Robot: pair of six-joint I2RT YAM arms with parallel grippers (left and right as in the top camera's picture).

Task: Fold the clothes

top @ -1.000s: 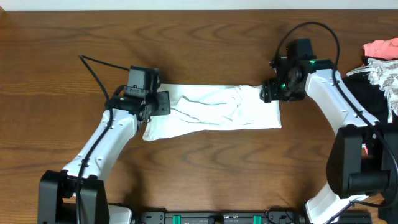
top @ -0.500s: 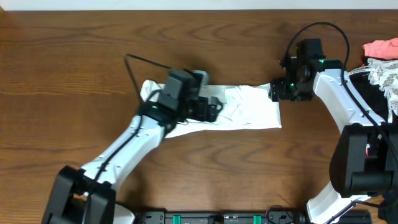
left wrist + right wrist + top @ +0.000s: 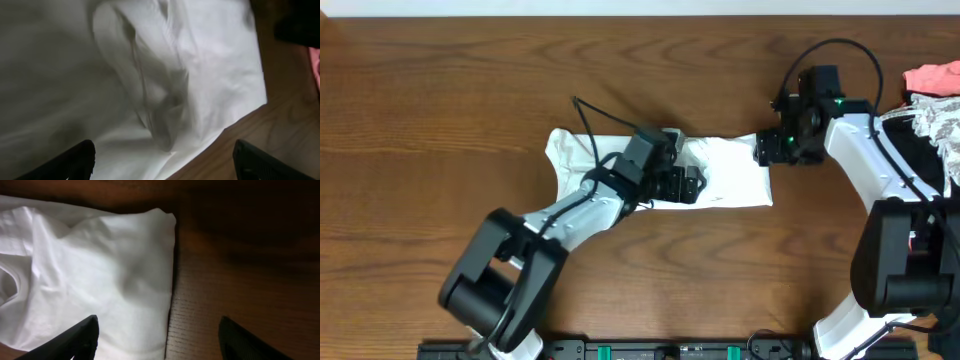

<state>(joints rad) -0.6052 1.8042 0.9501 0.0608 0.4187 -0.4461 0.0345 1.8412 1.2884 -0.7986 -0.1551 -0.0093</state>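
While the T-shirt [image 3: 728, 172] lies strip-folded on the table [image 3: 440, 90], the left gripper [image 3: 688, 186] and right gripper [image 3: 766, 150], jaws wide and empty, should each pinch both layers at its 3 o'clock end.

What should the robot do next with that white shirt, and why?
Probably lower the right jaws and pinch the right edge of the T-shirt. Both pairs of jaws stand open and hold nothing, the right pair straddles that edge, and the shirt lies as a long strip, not yet folded across.
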